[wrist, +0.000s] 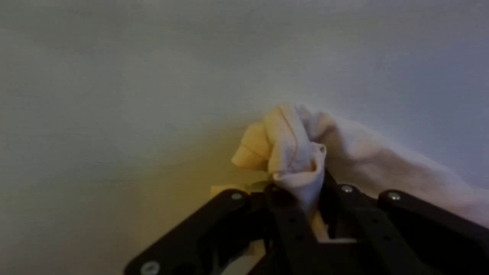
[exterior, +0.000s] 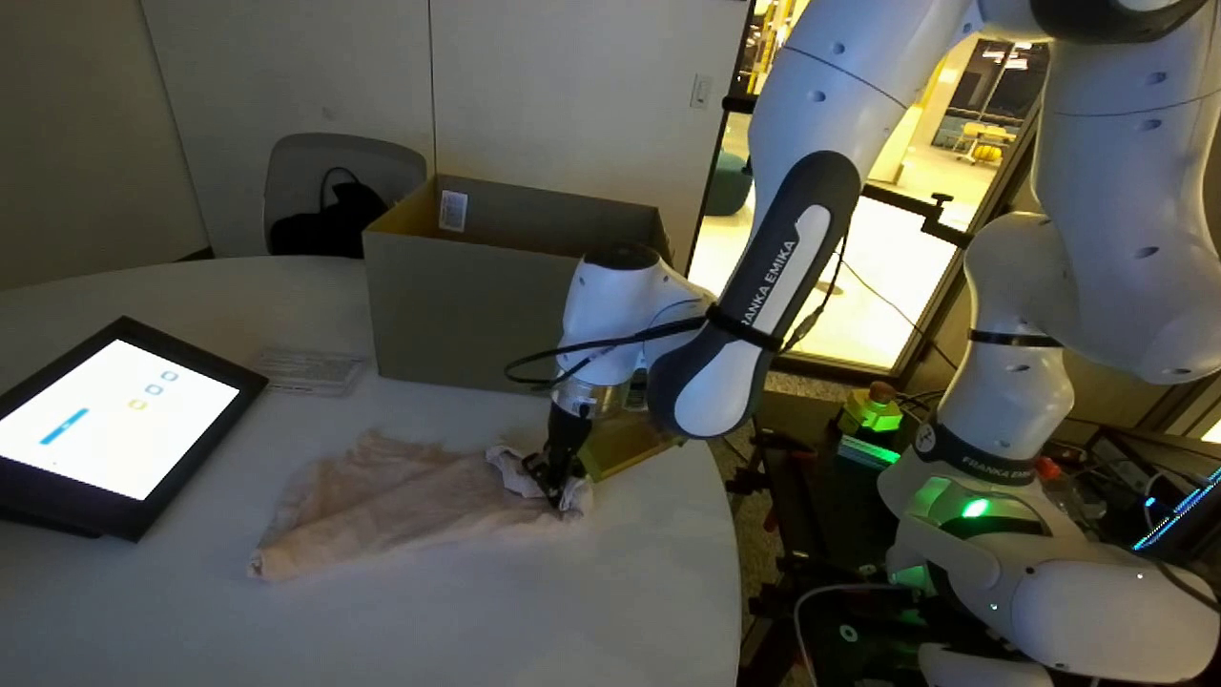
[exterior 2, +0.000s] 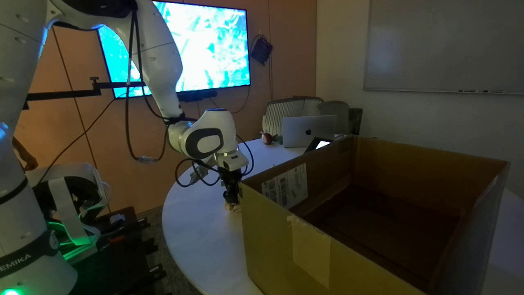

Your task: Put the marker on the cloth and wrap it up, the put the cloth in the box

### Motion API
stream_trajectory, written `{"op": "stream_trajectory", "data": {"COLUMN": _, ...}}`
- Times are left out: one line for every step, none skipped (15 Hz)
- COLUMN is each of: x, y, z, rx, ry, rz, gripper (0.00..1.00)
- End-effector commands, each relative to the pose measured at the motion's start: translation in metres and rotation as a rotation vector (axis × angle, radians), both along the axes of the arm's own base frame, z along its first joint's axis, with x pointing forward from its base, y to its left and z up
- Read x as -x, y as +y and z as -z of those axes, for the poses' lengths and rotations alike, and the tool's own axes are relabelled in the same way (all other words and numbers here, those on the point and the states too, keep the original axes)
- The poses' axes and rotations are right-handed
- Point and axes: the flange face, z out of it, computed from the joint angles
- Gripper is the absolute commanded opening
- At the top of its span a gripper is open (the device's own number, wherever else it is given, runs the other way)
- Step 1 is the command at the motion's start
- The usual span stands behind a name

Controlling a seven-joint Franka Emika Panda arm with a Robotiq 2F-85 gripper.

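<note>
The pale pinkish cloth [exterior: 391,496] lies long and bunched on the round white table. My gripper [exterior: 553,491] points down at its end nearest the robot. In the wrist view the gripper [wrist: 301,187] is shut on a folded bit of the cloth [wrist: 382,156], which is pinched up between the fingers. A small piece of the cloth [exterior 2: 232,208] shows below the gripper [exterior 2: 231,198] in an exterior view. The open cardboard box [exterior: 467,315] stands just behind the gripper; its wall [exterior 2: 282,250] is close by. The marker is not visible; I cannot tell whether the cloth hides it.
A tablet [exterior: 124,420] stands on the table beyond the cloth's far end. A clear flat package [exterior: 310,370] lies near the box. A yellowish flat piece [exterior: 630,447] is right behind the gripper. A laptop [exterior 2: 309,130] and a round brownish object [exterior 2: 267,138] are farther off.
</note>
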Motion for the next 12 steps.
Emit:
{"op": "stream_trajectory", "data": {"x": -0.006, "y": 0.018, "z": -0.037, "rx": 0.001, "ry": -0.099, "rz": -0.080, "gripper": 0.17}}
{"op": "stream_trajectory", "data": {"x": -0.009, "y": 0.025, "z": -0.043, "rx": -0.003, "ry": -0.122, "rz": -0.097, "gripper": 0.17}}
{"op": "stream_trajectory", "data": {"x": -0.012, "y": 0.032, "z": -0.048, "rx": -0.010, "ry": -0.142, "rz": -0.116, "gripper": 0.18}}
{"op": "stream_trajectory", "data": {"x": -0.016, "y": 0.038, "z": -0.051, "rx": -0.011, "ry": -0.155, "rz": -0.118, "gripper": 0.17}}
{"op": "stream_trajectory", "data": {"x": -0.021, "y": 0.045, "z": -0.051, "rx": -0.012, "ry": -0.166, "rz": -0.121, "gripper": 0.17}}
{"op": "stream_trajectory", "data": {"x": -0.027, "y": 0.052, "z": -0.047, "rx": -0.016, "ry": -0.169, "rz": -0.121, "gripper": 0.17}}
{"op": "stream_trajectory", "data": {"x": -0.033, "y": 0.058, "z": -0.043, "rx": -0.016, "ry": -0.168, "rz": -0.119, "gripper": 0.16}}
{"op": "stream_trajectory", "data": {"x": -0.042, "y": 0.066, "z": -0.037, "rx": -0.028, "ry": -0.162, "rz": -0.103, "gripper": 0.16}}
{"op": "stream_trajectory", "data": {"x": -0.049, "y": 0.071, "z": -0.033, "rx": -0.037, "ry": -0.161, "rz": -0.093, "gripper": 0.15}}
{"op": "stream_trajectory", "data": {"x": -0.059, "y": 0.076, "z": -0.025, "rx": -0.041, "ry": -0.158, "rz": -0.072, "gripper": 0.14}}
{"op": "stream_trajectory", "data": {"x": -0.069, "y": 0.080, "z": -0.019, "rx": -0.042, "ry": -0.161, "rz": -0.054, "gripper": 0.15}}
{"op": "stream_trajectory", "data": {"x": -0.080, "y": 0.083, "z": -0.013, "rx": -0.035, "ry": -0.166, "rz": -0.035, "gripper": 0.16}}
